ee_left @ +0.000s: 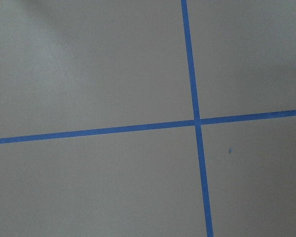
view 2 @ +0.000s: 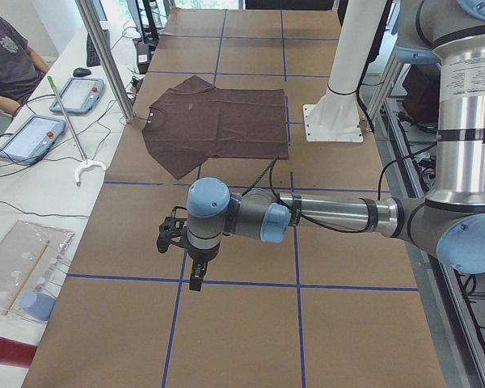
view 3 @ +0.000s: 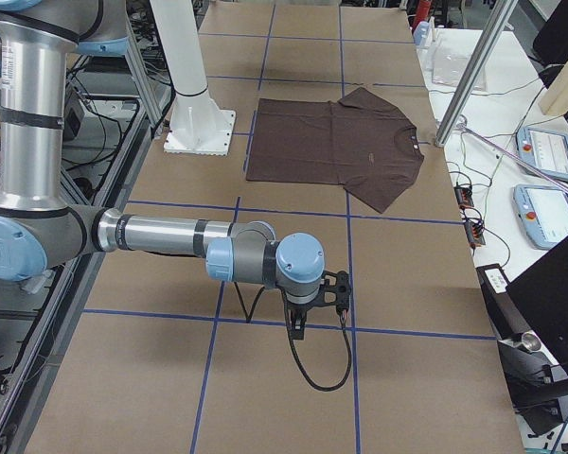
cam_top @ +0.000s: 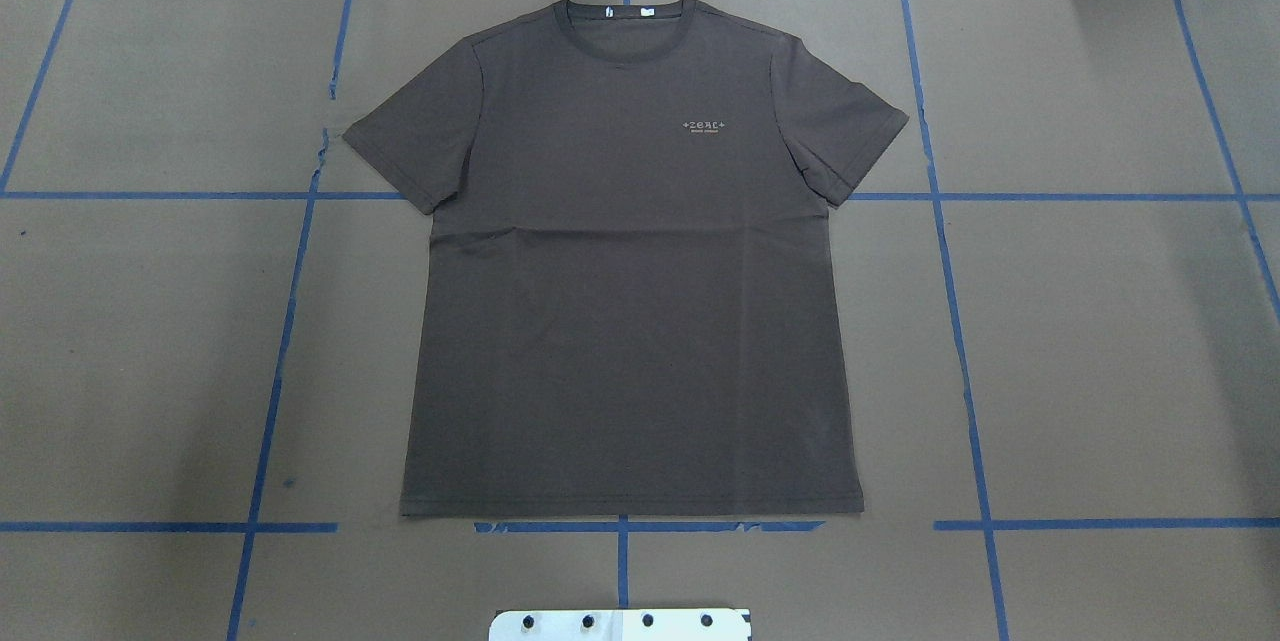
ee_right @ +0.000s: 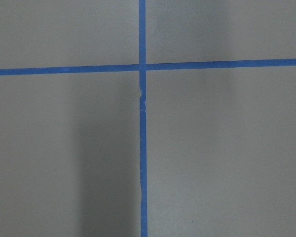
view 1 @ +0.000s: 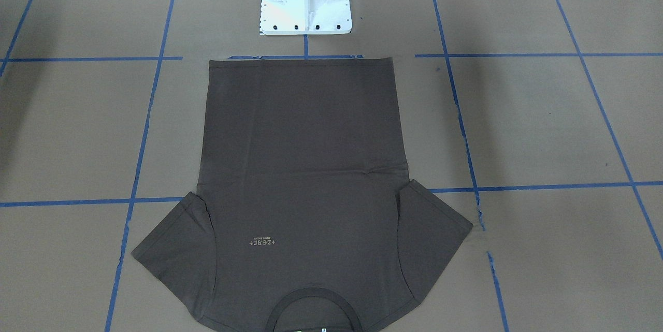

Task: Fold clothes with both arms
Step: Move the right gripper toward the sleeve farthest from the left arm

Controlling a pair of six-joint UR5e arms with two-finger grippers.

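Lying flat, front up, at the middle of the table point(cam_top: 1100, 341): the T-shirt point(cam_top: 630, 271). Left arm point(view 2: 331, 217) and right arm point(view 3: 161, 235) hang over opposite table ends, shirt well apart inboard of each, neither clearly nearer. Left gripper point(view 2: 196, 279), right gripper point(view 3: 298, 326): jaw opening cannot be told. Shirt's long axis runs straight away from the robot, hem point(cam_top: 630, 509) nearest, collar point(cam_top: 625, 21) pointing to the far edge.

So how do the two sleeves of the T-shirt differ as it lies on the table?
The sleeve on the robot's left has a crease just below its armpit; the sleeve on the robot's right has none. The pale logo sits nearer the right sleeve than the left one. Both lie flat, spread outward, unfolded.
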